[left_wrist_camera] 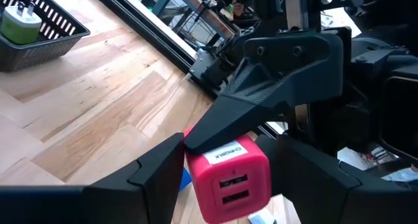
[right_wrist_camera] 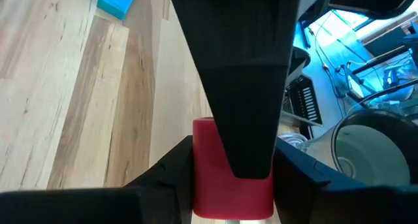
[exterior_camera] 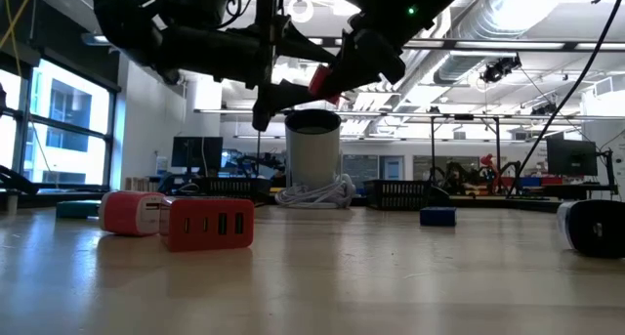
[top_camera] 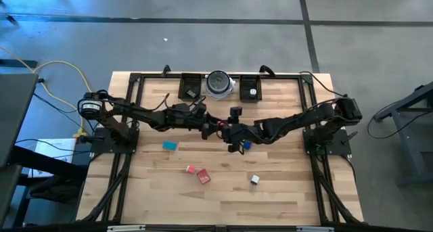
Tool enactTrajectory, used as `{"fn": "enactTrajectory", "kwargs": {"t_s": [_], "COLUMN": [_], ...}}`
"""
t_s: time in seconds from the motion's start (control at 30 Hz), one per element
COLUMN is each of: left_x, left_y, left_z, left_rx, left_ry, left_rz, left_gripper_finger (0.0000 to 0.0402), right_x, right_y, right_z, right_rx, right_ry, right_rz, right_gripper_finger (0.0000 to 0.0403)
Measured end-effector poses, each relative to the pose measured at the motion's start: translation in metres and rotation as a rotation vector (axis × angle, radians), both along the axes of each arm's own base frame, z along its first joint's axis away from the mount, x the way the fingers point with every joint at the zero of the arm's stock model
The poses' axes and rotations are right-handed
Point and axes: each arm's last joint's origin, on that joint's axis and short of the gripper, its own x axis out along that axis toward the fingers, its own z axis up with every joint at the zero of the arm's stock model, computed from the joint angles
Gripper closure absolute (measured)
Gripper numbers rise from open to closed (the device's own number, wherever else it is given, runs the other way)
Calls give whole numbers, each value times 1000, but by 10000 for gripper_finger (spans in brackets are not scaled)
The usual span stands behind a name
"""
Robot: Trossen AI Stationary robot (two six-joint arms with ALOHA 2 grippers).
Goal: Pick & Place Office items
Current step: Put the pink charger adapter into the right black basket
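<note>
Handover above the desk [top_camera: 284, 191]: right jaws clamp the pink charger [left_wrist_camera: 228, 178], left jaws open around it; next, left jaws close.

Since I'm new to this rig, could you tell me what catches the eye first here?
Both arms meet mid-air above the table's middle, with a pink charger block caught between the right gripper and left gripper. Below, a red block and a teal block lie loose on the wood.

Pink charger block [left_wrist_camera: 228, 178] between left hand [left_wrist_camera: 228, 185] fingers, right hand [left_wrist_camera: 274, 100] finger atop; wood table [left_wrist_camera: 98, 100].
</note>
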Motion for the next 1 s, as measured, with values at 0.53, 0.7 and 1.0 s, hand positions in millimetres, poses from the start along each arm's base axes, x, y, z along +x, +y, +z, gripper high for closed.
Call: {"fn": "enactTrajectory", "kwargs": {"t_s": [0.53,0.7,1.0], "left_x": [0,0,0], "left_y": [-1,-1,-2], "left_z": [-1,-1,-1], "left_rx": [-8,9,77], "left_ry": [17,17,14], "left_rz": [14,13,-2], "left_gripper_finger": [249,249,249], "right_x": [2,2,2], "right_y": [0,0,-1], "right_z": [2,2,3], "right_rx": [-28,-32,-31], "right_ry": [-14,-15,-46], "right_rz": [8,4,-29], "right_gripper_finger": [263,263,178]}}
